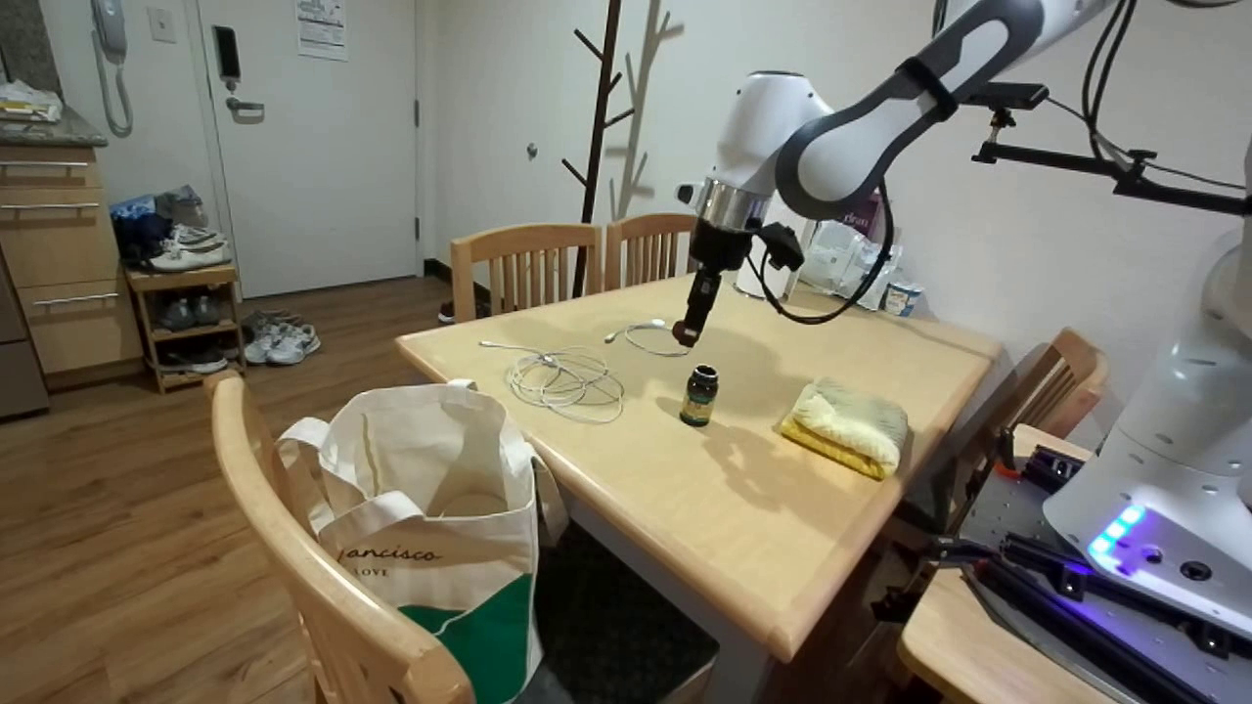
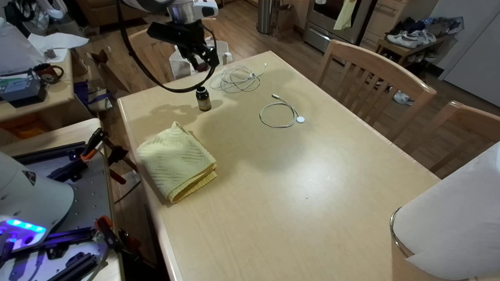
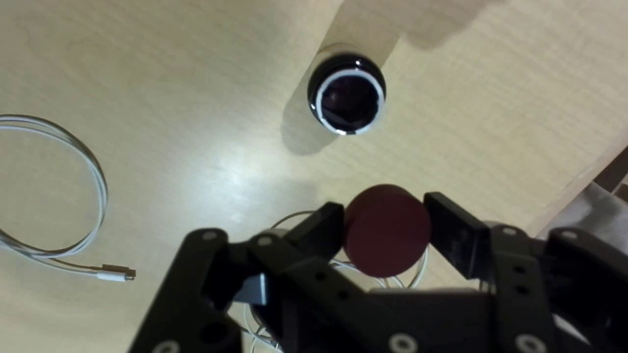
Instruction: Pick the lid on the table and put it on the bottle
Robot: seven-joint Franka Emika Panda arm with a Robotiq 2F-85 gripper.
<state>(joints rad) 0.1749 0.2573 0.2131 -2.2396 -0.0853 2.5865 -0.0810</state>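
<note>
Wrist view: I note black fingers (image 3: 456,235) gripping a dark reddish-brown round lid (image 3: 386,231); below them, apart, a small dark open-mouthed bottle (image 3: 347,95) stands upright on the pale wood-grained counter (image 3: 196,93).

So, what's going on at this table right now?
The robot arm's gripper holds the dark red lid between its fingers, up off the table. The bottle stands upright below, its mouth open, so the lid isn't on yet. In the wrist view the lid appears off to one side of the bottle. A folded yellow cloth lies nearby.
</note>
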